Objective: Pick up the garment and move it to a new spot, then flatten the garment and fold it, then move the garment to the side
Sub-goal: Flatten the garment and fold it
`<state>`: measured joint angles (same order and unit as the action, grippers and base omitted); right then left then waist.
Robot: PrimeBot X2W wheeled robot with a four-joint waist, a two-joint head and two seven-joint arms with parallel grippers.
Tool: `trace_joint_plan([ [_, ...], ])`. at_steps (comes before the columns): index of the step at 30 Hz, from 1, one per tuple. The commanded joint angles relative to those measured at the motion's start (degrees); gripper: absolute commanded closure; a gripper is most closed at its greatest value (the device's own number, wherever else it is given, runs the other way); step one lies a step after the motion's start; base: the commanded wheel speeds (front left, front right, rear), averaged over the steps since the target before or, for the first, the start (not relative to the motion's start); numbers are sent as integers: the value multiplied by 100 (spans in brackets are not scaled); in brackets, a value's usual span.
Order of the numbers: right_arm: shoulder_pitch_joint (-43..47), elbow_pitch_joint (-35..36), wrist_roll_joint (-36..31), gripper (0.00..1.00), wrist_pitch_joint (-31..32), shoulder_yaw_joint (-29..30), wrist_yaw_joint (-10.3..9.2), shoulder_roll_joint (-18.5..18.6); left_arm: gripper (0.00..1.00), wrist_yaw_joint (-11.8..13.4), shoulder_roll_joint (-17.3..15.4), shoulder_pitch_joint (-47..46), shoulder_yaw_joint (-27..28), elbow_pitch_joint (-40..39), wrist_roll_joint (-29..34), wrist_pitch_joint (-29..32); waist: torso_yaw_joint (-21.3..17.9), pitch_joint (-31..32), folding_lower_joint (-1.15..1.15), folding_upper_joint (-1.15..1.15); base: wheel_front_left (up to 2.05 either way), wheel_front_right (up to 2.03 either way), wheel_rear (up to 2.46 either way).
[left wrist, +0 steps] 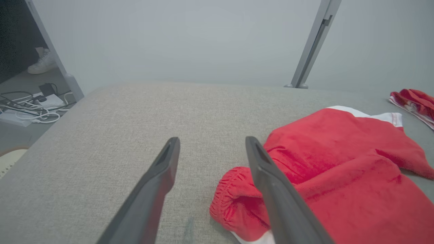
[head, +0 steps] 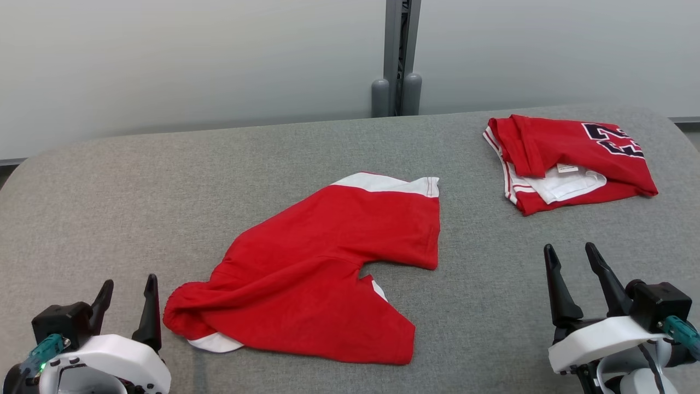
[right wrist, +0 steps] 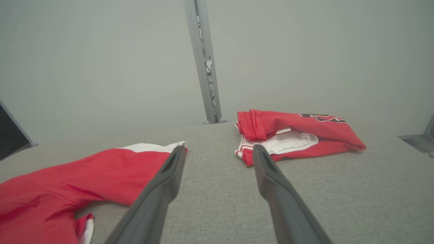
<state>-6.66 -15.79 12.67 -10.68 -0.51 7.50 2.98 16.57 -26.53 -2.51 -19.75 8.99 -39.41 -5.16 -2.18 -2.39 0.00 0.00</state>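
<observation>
You have a grey cloth-covered bench in front of you, with a pale wall behind it and a grey post rising at the far edge. The red shorts lie near the middle of the bench, rumpled rather than flat. One leg reaches toward the far right and ends in a white band, and the other lies toward you. The gathered elastic end is bunched at the near left, with a bit of white showing beneath it. A red jersey with dark numerals lies folded at the far right, well apart from the shorts, its white lining showing at the fold. Your left pincer sits at the near left, just beside the bunched end of the shorts. Its fingers are spread wide with only bare bench between them. Your right pincer sits at the near right, between you and the jersey, and is likewise spread wide and holding nothing. In the left wrist view, past the bench's left edge, you can see cables on the floor and a pale shoe farther back.
</observation>
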Motion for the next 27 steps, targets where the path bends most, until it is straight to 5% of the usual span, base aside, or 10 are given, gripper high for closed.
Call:
trace_joint_plan([
  [1,52,20,39,0,-22,-17,0,28,0,68,-28,69,56,-149,36,-97,32,20,0,0,0,0,0],
  [15,88,41,170,0,81,-331,1,63,0,113,100,223,9,-572,74,-418,158,3,0,0,0,0,0],
  [27,358,183,1962,0,1260,-2504,0,824,0,30,186,148,-76,-485,8,-447,352,0,0,0,0,0,0],
])
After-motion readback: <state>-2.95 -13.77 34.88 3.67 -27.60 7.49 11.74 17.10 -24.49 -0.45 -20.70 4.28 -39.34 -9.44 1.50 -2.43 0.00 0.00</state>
